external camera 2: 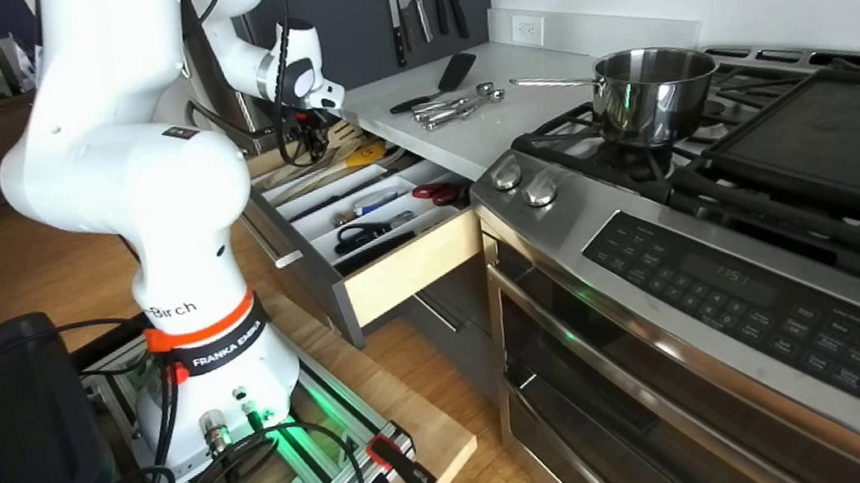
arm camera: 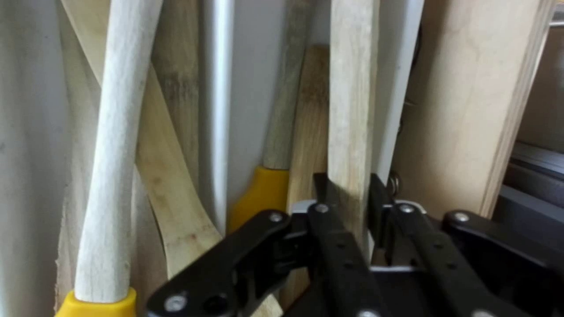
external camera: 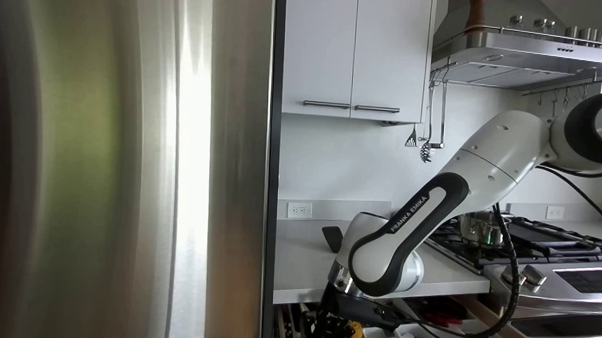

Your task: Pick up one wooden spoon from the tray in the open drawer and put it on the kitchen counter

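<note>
My gripper (arm camera: 350,189) is down in the open drawer (external camera 2: 413,269). Its two black fingers press on both sides of a pale, slim wooden handle, taken as the wooden spoon (arm camera: 352,88); its bowl is out of view. In an exterior view the gripper (external camera 2: 309,145) is at the drawer's far end, and it also shows at the bottom edge of an exterior view (external camera: 325,332), partly cut off. The white tray (arm camera: 220,110) has long compartments holding several wooden and yellow-ended utensils. The white kitchen counter (external camera 2: 466,137) lies beside and above the drawer; it also shows in an exterior view (external camera: 298,259).
A black spatula (external camera 2: 456,72) and metal measuring spoons (external camera 2: 454,109) lie on the counter. A steel pot (external camera 2: 652,100) stands on the gas stove. The counter's front edge (external camera: 382,293) overhangs the drawer's back. A steel fridge (external camera: 126,163) stands beside the counter.
</note>
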`<state>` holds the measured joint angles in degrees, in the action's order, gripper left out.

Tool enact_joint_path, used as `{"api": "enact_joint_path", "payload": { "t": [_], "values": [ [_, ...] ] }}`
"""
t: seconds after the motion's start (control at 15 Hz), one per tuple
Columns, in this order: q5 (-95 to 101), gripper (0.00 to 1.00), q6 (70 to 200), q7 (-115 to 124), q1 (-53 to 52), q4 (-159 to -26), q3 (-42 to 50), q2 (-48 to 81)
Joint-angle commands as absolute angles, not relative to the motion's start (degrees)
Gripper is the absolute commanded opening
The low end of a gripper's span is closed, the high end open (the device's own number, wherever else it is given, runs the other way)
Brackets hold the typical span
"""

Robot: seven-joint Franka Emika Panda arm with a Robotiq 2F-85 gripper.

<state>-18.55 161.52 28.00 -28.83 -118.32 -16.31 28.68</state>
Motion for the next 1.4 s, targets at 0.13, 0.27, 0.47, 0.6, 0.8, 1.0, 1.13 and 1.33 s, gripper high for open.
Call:
{"api": "enact_joint_path", "payload": {
  "t": [0.13, 0.27, 0.47, 0.6, 0.8, 1.0, 1.13, 1.33],
  "values": [
    [-18.3, 0.06, 157.7, 30.3, -29.1, -120.5, -16.3, 23.9],
    [-18.6, 0.06, 156.4, 30.5, -28.6, -120.9, -16.6, 22.4],
    [-19.6, 0.06, 153.5, 29.9, -27.6, -120.9, -17.8, 19.9],
    [-20.8, 0.06, 150.8, 29.3, -26.7, -120.6, -18.6, 18.5],
    [-25.2, 0.06, 144.4, 27.7, -24.4, -120.5, -20.7, 16.1],
    [-28.3, 0.06, 137.6, 27.4, -23.1, -121.1, -21.2, 13.0],
    [-29.0, 0.06, 134.7, 27.9, -22.6, -121.5, -20.6, 11.5],
    [-25.3, 0.06, 135.7, 29.3, -23.0, -122.0, -19.4, 11.8]
  ]
}}
